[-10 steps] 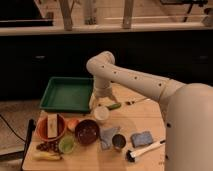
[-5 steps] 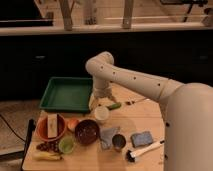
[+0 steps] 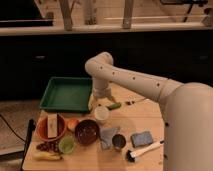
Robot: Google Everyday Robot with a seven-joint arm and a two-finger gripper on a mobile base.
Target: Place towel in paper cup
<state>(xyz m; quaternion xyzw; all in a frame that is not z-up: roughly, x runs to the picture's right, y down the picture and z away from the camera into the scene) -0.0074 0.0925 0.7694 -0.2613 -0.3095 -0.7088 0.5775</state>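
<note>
Dark panelling and a pale window ledge fill the background, and below them we see a wooden table [image 3: 150,117] crowded with small things. At the far left an orange bowl [image 3: 41,131] holds a pale upright block, with a dark cluster [image 3: 46,146] and a yellow fruit [image 3: 46,156] in front of it near the table's edge. Behind the bowl lies a green tray [image 3: 67,93]. Moving right, we find a lime-green cup [image 3: 66,144], a small orange ball [image 3: 73,123] and a dark brown bowl [image 3: 87,132]. Next comes the paper cup [image 3: 101,114], upright, just behind and to the right of the brown bowl. The gripper [image 3: 100,101] hangs directly above that cup, close to its rim and pointing down; its claw stands wide and we see nothing held in it. The towel [image 3: 107,136] lies crumpled on the table in front of the paper cup, between the brown bowl and a small dark metallic cup [image 3: 118,142]. A green object [image 3: 114,106] lies just right of the paper cup. Farther right sit a blue pad [image 3: 142,138] and a brush [image 3: 145,150] with a white handle. The white arm [image 3: 135,80] rises from the bulky body at the lower right, runs up and leftward to a bent elbow above the tray's right edge, then drops straight down to the wrist.
</note>
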